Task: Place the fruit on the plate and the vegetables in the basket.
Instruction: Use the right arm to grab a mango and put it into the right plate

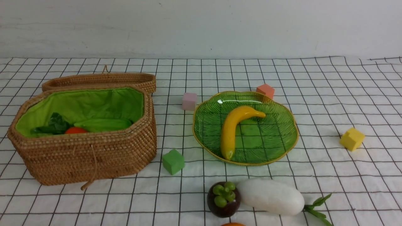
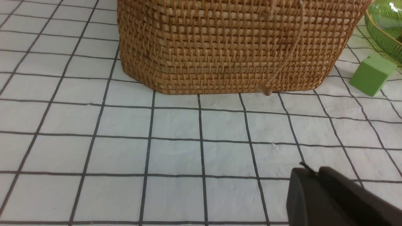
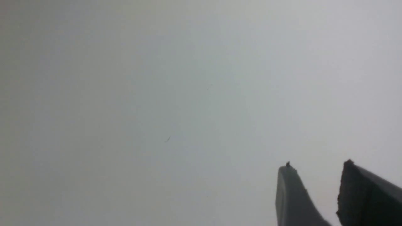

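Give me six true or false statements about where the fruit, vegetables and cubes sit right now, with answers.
1. The banana lies on the green plate. True.
2. The mangosteen is on the plate. False: it sits on the checked cloth in front of the plate, beside the white radish.
3. The wicker basket stands with its lid open. True.
4. The white radish is in the basket. False: it lies on the cloth, nearer the robot than the plate.
5. The green cube is inside the basket. False: it sits on the cloth between basket and plate.
6. The right hand is open and empty. True.
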